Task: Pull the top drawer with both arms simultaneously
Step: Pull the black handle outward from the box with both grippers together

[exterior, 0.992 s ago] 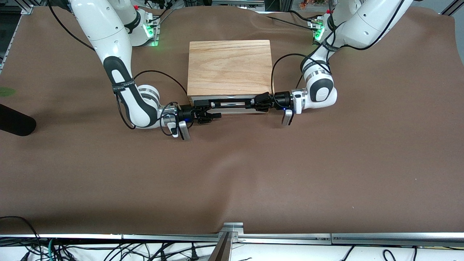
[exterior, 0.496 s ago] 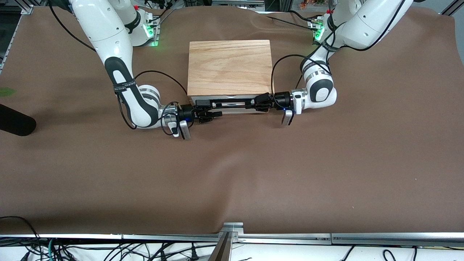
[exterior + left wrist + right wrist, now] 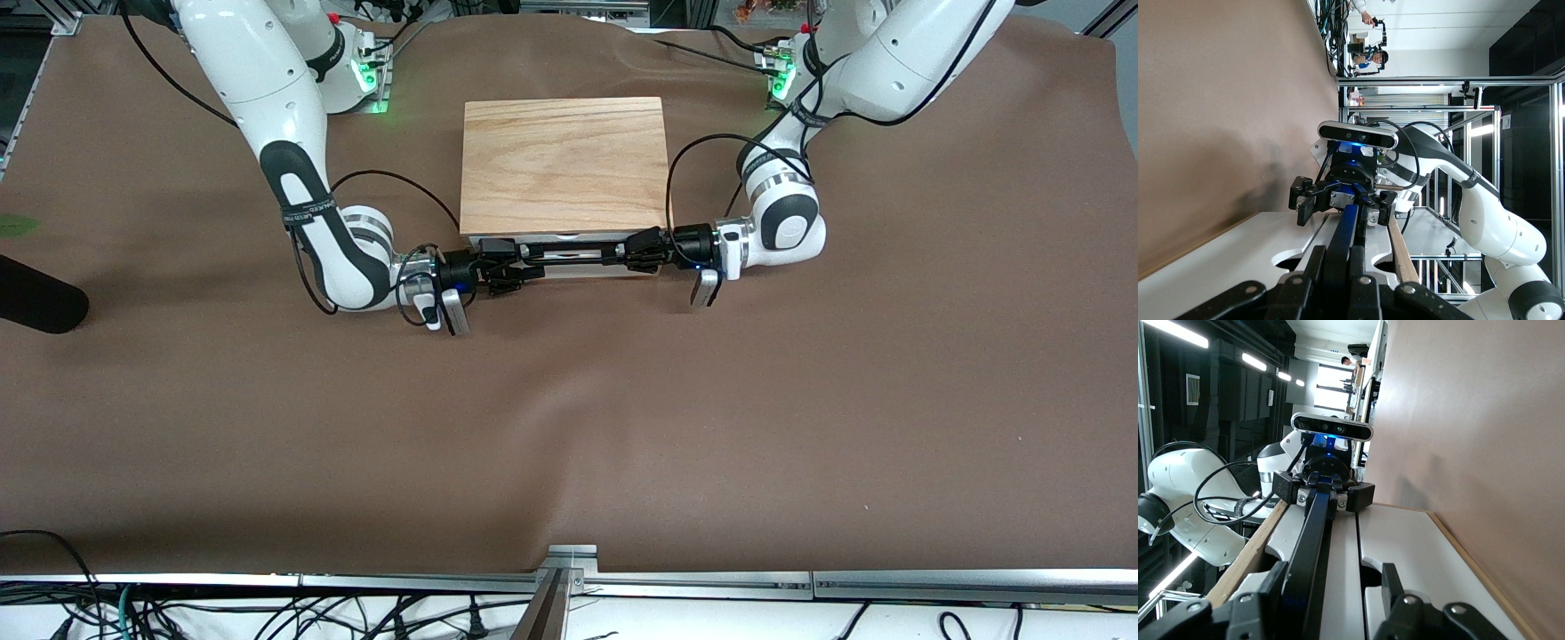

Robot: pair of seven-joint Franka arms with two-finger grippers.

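1. Brown cloth covers the table; a wooden-topped cabinet stands on it between the two arms' bases.
2. Left gripper is clamped tight on the black wire handle at the left arm's end.
3. Right gripper has its fingers part-way apart around the same handle at the right arm's end, with a gap visible.
4. Top drawer sits under the cabinet's top, its white front facing the front camera.

brown table cloth covers frame | black cylinder mid-left edge | cable tangle bottom edge
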